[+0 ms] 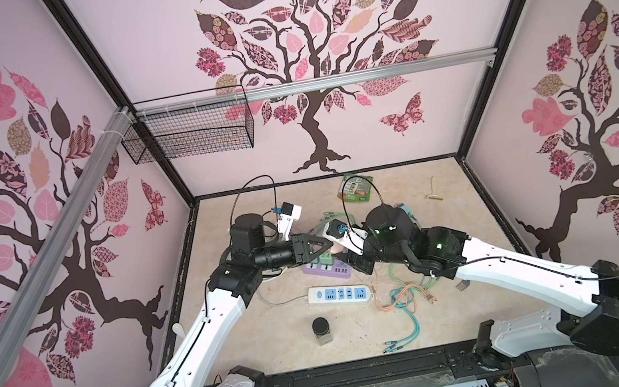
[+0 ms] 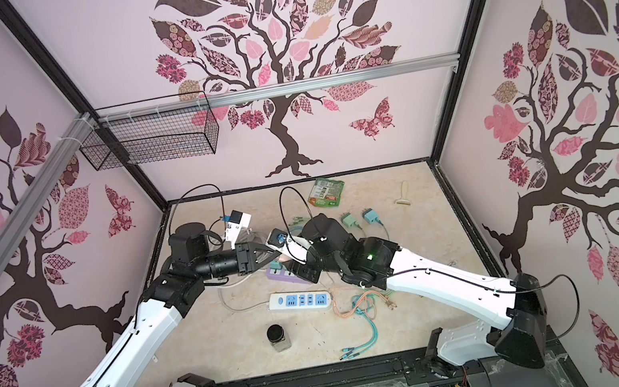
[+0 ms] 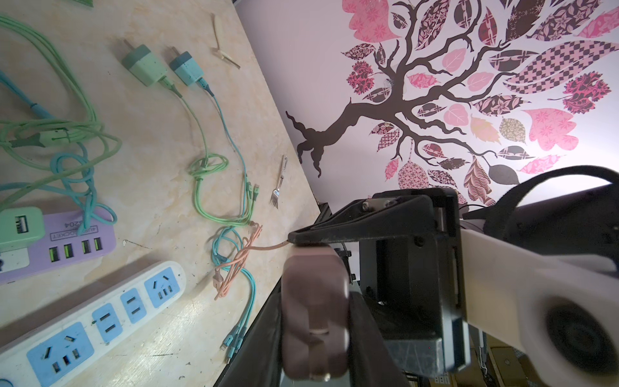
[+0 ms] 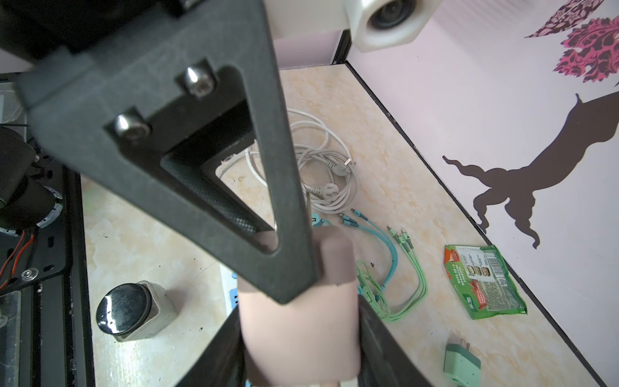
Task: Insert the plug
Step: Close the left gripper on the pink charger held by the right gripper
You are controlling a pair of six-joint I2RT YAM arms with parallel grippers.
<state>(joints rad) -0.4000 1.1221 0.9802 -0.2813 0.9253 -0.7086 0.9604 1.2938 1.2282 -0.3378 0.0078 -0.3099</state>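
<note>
Where both arms meet at frame centre, I see the pink plug (image 1: pixel 335 250) over the purple power strip (image 1: pixel 326 269). The left gripper (image 3: pixel 315 295) seemingly pinches it narrowly. I cannot tell whether the right gripper (image 4: pixel 298 311) grips it.

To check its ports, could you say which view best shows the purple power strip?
Left wrist view: the purple plastic power strip shows its ports clearly. In both top views arms cover part; right wrist view misses it.

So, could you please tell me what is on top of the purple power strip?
A green USB adapter sits on the purple power strip, and a teal cable loop lies across it. Its far edge is hidden under the left gripper in a top view.
</note>
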